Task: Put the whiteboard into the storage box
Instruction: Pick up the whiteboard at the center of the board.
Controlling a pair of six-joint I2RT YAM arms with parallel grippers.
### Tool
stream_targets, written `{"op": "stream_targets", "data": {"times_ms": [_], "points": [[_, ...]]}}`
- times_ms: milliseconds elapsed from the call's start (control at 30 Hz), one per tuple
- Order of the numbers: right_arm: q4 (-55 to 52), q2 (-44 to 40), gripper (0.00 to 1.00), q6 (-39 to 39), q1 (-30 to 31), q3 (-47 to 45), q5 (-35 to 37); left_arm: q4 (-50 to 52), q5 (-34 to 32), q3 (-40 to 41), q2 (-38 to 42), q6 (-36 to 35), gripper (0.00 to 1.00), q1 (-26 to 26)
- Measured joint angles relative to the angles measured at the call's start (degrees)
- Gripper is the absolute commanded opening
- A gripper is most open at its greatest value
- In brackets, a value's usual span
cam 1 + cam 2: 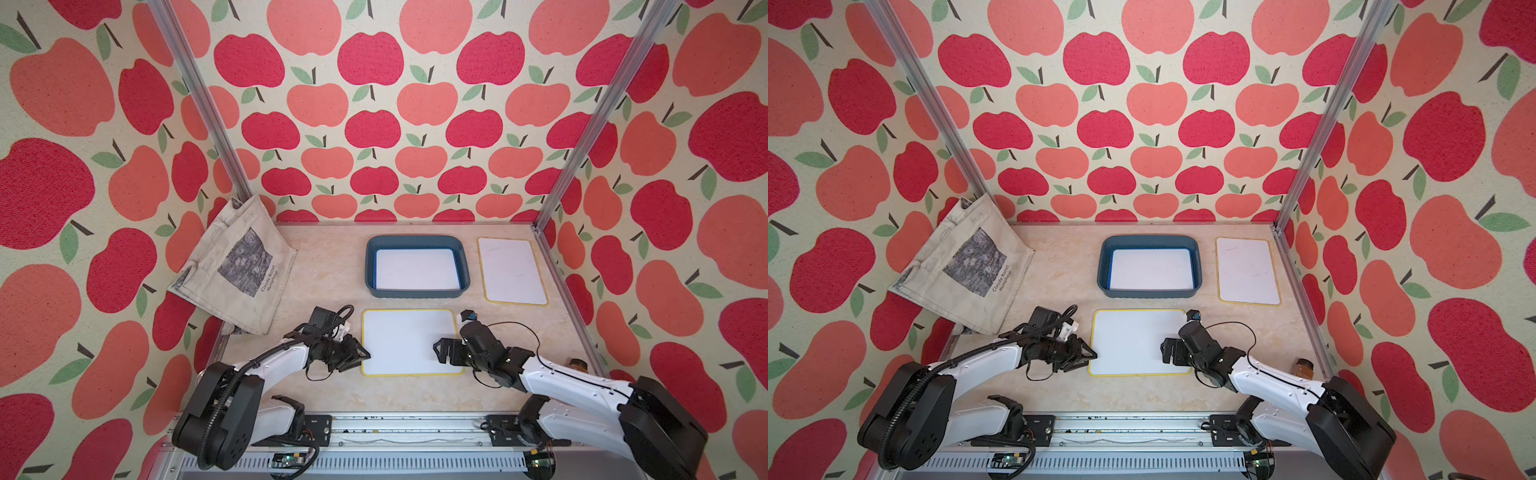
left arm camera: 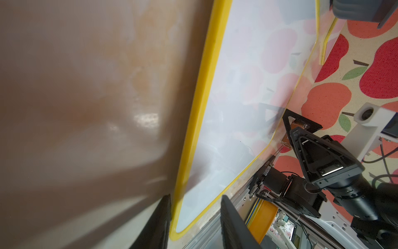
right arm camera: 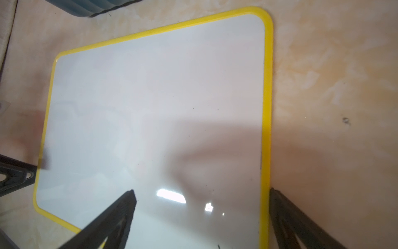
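At the near middle of the bench [image 1: 332, 291], the yellow-framed whiteboard [image 1: 409, 343] is laid flat with its long axis running left to right. The storage box [image 1: 415, 242] is set the same way just beyond its far edge, and a blue-framed board [image 1: 415, 269] is already lodged inside. The left pincer [image 1: 360, 354] is placed at the whiteboard's left short edge. In the left wrist view its jaws are seen parted around the near-left corner, with nothing yet grasped. The right pincer [image 3: 202, 190] is spread wide across the right short edge, with one finger [image 3: 127, 207] over the white face and the other outside the frame. Both arms are about equally near. A short carry towards the far side is judged to be needed. Open bench is left around the whiteboard. A tote bag [image 1: 237, 266] is slumped at the far left, and a second yellow-framed whiteboard [image 1: 511, 270] is laid right of the box.
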State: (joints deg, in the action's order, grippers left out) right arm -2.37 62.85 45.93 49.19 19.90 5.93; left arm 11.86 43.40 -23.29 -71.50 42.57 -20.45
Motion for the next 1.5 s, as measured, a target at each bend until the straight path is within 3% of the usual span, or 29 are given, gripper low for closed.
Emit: {"op": "stream_targets", "data": {"times_ms": [167,533,1167,1500], "points": [[0.0,0.3,0.99,-0.3,0.0,0.0,0.0,1.3,0.2,0.4,1.7,0.0,0.27,0.1],[1.5,-0.9,0.99,-0.7,-0.9,-1.2,-1.1,0.8,4.8,0.6,4.6,-0.2,0.18,0.0],[0.2,-6.6,0.99,-1.5,-4.3,-3.8,-7.8,3.9,8.8,-0.8,14.9,-0.4,0.12,0.4],[0.6,-6.5,0.99,-2.6,-5.4,-3.8,-14.4,8.5,11.2,-4.1,17.9,-0.5,0.15,0.5]]}}
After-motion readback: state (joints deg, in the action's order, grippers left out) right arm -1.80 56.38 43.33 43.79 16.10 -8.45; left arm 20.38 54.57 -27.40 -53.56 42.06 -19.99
